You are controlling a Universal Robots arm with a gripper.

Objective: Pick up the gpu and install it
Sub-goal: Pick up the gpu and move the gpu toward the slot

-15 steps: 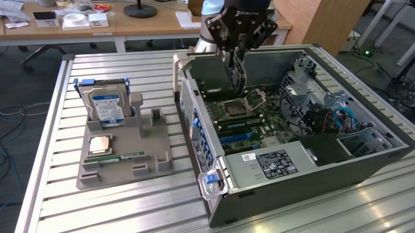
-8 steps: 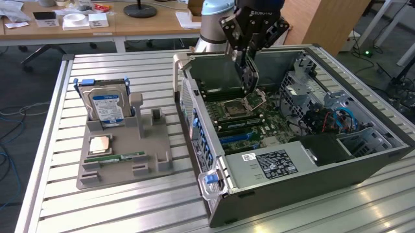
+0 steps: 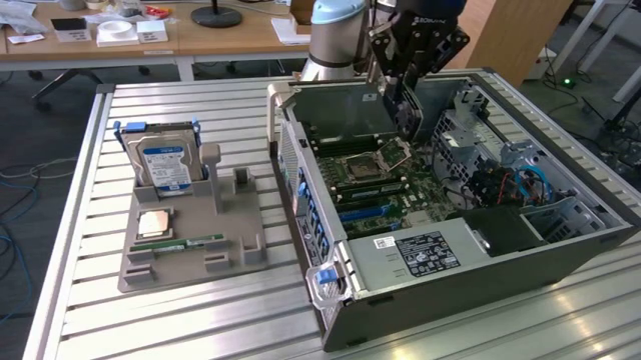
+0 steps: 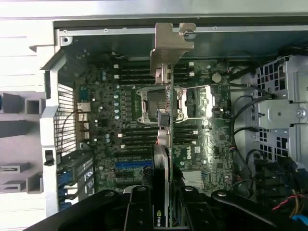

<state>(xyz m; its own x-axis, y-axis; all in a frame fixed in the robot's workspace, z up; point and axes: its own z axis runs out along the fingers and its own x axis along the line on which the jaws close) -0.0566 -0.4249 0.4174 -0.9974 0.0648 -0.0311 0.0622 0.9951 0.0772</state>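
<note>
My gripper [image 3: 409, 75] hangs over the open computer case [image 3: 470, 289], shut on the gpu [image 3: 404, 112]. The gpu is a thin dark card that hangs down into the case above the motherboard [image 3: 373, 176]. In the wrist view the gpu [image 4: 169, 125] appears edge-on, with its silver bracket [image 4: 171, 48] at the far end. The black fingers [image 4: 139, 202] of the gripper [image 4: 166, 197] clamp it from both sides. Beneath the card lie the CPU socket [image 4: 156, 103] and the blue expansion slot [image 4: 132, 165]; the card is held above the board, apart from it.
A grey parts holder [image 3: 191, 262] at the exterior view's left carries an upright hard drive [image 3: 165, 165], a CPU [image 3: 152, 223] and a green memory stick [image 3: 179, 244]. Inside the case are the power supply [image 3: 421, 251], drive cages [image 3: 470, 135] and cables [image 3: 521, 184]. All this rests on a slatted metal table [image 3: 200, 322].
</note>
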